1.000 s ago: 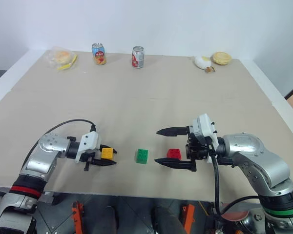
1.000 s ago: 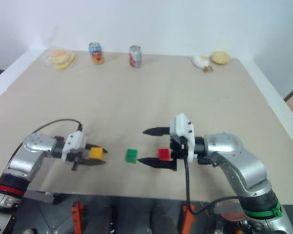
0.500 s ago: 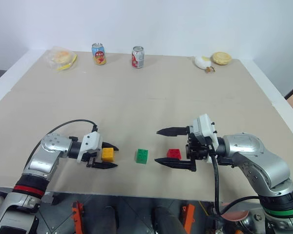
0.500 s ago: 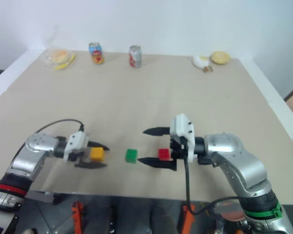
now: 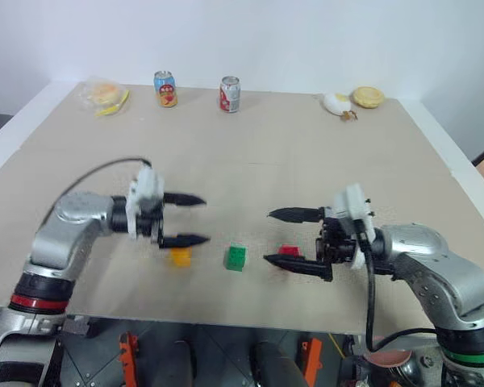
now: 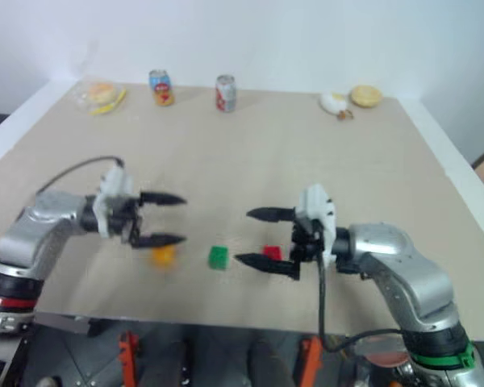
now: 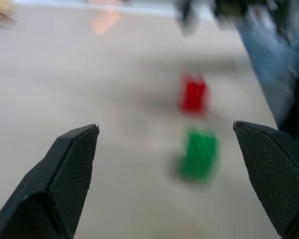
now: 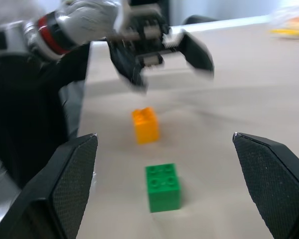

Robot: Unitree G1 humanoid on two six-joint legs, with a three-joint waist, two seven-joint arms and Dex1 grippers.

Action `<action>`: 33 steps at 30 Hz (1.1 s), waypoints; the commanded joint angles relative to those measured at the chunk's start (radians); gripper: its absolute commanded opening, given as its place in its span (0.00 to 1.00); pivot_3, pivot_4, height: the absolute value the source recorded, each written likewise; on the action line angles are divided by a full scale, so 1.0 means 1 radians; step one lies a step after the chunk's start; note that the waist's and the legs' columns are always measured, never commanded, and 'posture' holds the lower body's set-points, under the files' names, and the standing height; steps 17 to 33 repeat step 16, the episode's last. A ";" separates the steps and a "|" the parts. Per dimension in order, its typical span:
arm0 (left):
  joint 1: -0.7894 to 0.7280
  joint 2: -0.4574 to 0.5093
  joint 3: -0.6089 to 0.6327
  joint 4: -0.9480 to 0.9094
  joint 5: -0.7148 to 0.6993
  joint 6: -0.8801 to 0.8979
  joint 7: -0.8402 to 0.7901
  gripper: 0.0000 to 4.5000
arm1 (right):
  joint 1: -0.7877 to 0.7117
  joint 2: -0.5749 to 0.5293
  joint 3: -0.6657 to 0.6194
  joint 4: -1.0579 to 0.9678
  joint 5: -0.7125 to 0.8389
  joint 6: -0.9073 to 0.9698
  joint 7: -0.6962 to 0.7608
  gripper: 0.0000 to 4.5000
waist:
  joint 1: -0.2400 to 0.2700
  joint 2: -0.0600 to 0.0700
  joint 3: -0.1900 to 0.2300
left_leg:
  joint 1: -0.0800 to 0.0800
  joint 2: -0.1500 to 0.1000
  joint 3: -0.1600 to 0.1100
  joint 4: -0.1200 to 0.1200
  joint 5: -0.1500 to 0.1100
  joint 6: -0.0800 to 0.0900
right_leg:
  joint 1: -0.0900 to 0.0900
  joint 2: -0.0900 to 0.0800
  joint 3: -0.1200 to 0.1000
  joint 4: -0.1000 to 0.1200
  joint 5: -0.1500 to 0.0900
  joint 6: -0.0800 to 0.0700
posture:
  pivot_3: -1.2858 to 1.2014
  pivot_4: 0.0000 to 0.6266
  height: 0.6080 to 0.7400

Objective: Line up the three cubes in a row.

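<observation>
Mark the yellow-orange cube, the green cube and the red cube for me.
yellow-orange cube (image 8: 145, 125), right wrist view, middle of its facing side.
green cube (image 5: 235, 257), left eye view, its studded top.
red cube (image 7: 193, 94), left wrist view, middle of its facing side.

Three cubes (image 5: 235, 257) in a row near the table's (image 5: 250, 161) front edge, apart. At the far edge, two cans (image 5: 198, 89) left of centre, wrapped food (image 5: 105, 94) at their left, more food (image 5: 352, 100) far right.
</observation>
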 commanded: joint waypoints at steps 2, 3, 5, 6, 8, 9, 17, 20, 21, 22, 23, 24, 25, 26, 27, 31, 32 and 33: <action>-0.033 -0.126 0.209 -0.022 0.029 0.054 0.483 0.99 | 0.038 0.150 -0.118 0.004 -0.014 -0.044 -0.271 1.00 | -0.001 0.000 0.000 | 0.002 0.000 -0.001 0.000 0.000 0.000 | 0.002 0.001 0.000 0.000 0.001 0.001 | 0.52 0.24 0.95; -0.013 -0.157 0.235 -0.030 0.064 0.036 0.574 0.99 | 0.044 0.199 -0.126 0.019 -0.053 -0.071 -0.346 1.00 | -0.003 -0.001 -0.001 | 0.003 0.000 -0.001 0.000 0.000 0.000 | 0.002 0.001 0.001 0.000 0.001 0.001 | 0.52 0.24 0.95; 0.048 -0.235 0.274 -0.049 0.147 -0.030 0.751 0.99 | 0.054 0.303 -0.137 0.065 -0.178 -0.165 -0.503 1.00 | -0.004 0.000 -0.001 | 0.004 0.000 0.000 0.000 0.000 0.000 | 0.002 0.002 0.002 0.000 0.004 0.004 | 0.52 0.24 0.95; 0.087 -0.276 0.282 -0.052 0.183 -0.073 0.817 0.99 | 0.061 0.348 -0.143 0.100 -0.259 -0.237 -0.579 1.00 | -0.004 0.000 -0.001 | 0.004 0.000 0.000 0.000 0.000 0.000 | 0.001 0.002 0.003 0.001 0.005 0.004 | 0.52 0.24 0.95; 0.161 -0.316 0.263 -0.034 0.277 -0.161 0.903 0.99 | 0.076 0.420 -0.154 0.161 -0.367 -0.336 -0.696 1.00 | 0.000 0.000 -0.001 | 0.003 0.000 0.001 0.000 0.001 -0.001 | 0.001 0.002 0.004 0.001 0.005 0.004 | 0.52 0.24 0.95; 0.187 -0.346 0.270 -0.018 0.297 -0.186 0.948 0.99 | 0.087 0.455 -0.160 0.195 -0.403 -0.380 -0.743 1.00 | 0.000 0.000 -0.001 | 0.003 0.000 0.001 0.000 0.001 -0.001 | 0.001 0.002 0.004 0.001 0.005 0.004 | 0.52 0.24 0.95; 0.240 -0.431 0.223 0.070 0.386 -0.315 1.044 0.99 | 0.096 0.560 -0.125 0.344 -0.538 -0.537 -0.859 1.00 | 0.009 -0.001 -0.001 | 0.002 -0.001 0.002 0.000 0.002 -0.001 | 0.001 0.001 0.005 0.000 0.005 0.001 | 0.52 0.24 0.95; 0.240 -0.431 0.223 0.070 0.386 -0.315 1.044 0.99 | 0.096 0.560 -0.125 0.344 -0.538 -0.537 -0.859 1.00 | 0.009 -0.001 -0.001 | 0.002 -0.001 0.002 0.000 0.002 -0.001 | 0.001 0.001 0.005 0.000 0.005 0.001 | 0.52 0.24 0.95; 0.240 -0.431 0.223 0.070 0.386 -0.315 1.044 0.99 | 0.096 0.560 -0.125 0.344 -0.538 -0.537 -0.859 1.00 | 0.009 -0.001 -0.001 | 0.002 -0.001 0.002 0.000 0.002 -0.001 | 0.001 0.001 0.005 0.000 0.005 0.001 | 0.52 0.24 0.95; 0.240 -0.431 0.223 0.070 0.386 -0.315 1.044 0.99 | 0.096 0.560 -0.125 0.344 -0.538 -0.537 -0.859 1.00 | 0.009 -0.001 -0.001 | 0.002 -0.001 0.002 0.000 0.002 -0.001 | 0.001 0.001 0.005 0.000 0.005 0.001 | 0.52 0.24 0.95; 0.240 -0.431 0.223 0.070 0.386 -0.315 1.044 0.99 | 0.096 0.560 -0.125 0.344 -0.538 -0.537 -0.859 1.00 | 0.009 -0.001 -0.001 | 0.002 -0.001 0.002 0.000 0.002 -0.001 | 0.001 0.001 0.005 0.000 0.005 0.001 | 0.52 0.24 0.95; 0.240 -0.431 0.223 0.070 0.386 -0.315 1.044 0.99 | 0.096 0.560 -0.125 0.344 -0.538 -0.537 -0.859 1.00 | 0.009 -0.001 -0.001 | 0.002 -0.001 0.002 0.000 0.002 -0.001 | 0.001 0.001 0.005 0.000 0.005 0.001 | 0.52 0.24 0.95; 0.240 -0.431 0.223 0.070 0.386 -0.315 1.044 0.99 | 0.096 0.560 -0.125 0.344 -0.538 -0.537 -0.859 1.00 | 0.009 -0.001 -0.001 | 0.002 -0.001 0.002 0.000 0.002 -0.001 | 0.001 0.001 0.005 0.000 0.005 0.001 | 0.52 0.24 0.95; 0.240 -0.431 0.223 0.070 0.386 -0.315 1.044 0.99 | 0.096 0.560 -0.125 0.344 -0.538 -0.537 -0.859 1.00 | 0.009 -0.001 -0.001 | 0.002 -0.001 0.002 0.000 0.002 -0.001 | 0.001 0.001 0.005 0.000 0.005 0.001 | 0.52 0.24 0.95; 0.240 -0.431 0.223 0.070 0.386 -0.315 1.044 0.99 | 0.096 0.560 -0.125 0.344 -0.538 -0.537 -0.859 1.00 | 0.009 -0.001 -0.001 | 0.002 -0.001 0.002 0.000 0.002 -0.001 | 0.001 0.001 0.005 0.000 0.005 0.001 | 0.52 0.24 0.95; 0.240 -0.431 0.223 0.070 0.386 -0.315 1.044 0.99 | 0.096 0.560 -0.125 0.344 -0.538 -0.537 -0.859 1.00 | 0.009 -0.001 -0.001 | 0.002 -0.001 0.002 0.000 0.002 -0.001 | 0.001 0.001 0.005 0.000 0.005 0.001 | 0.52 0.24 0.95; 0.240 -0.431 0.223 0.070 0.386 -0.315 1.044 0.99 | 0.096 0.560 -0.125 0.344 -0.538 -0.537 -0.859 1.00 | 0.009 -0.001 -0.001 | 0.002 -0.001 0.002 0.000 0.002 -0.001 | 0.001 0.001 0.005 0.000 0.005 0.001 | 0.52 0.24 0.95; 0.240 -0.431 0.223 0.070 0.386 -0.315 1.044 0.99 | 0.096 0.560 -0.125 0.344 -0.538 -0.537 -0.859 1.00 | 0.009 -0.001 -0.001 | 0.002 -0.001 0.002 0.000 0.002 -0.001 | 0.001 0.001 0.005 0.000 0.005 0.001 | 0.52 0.24 0.95</action>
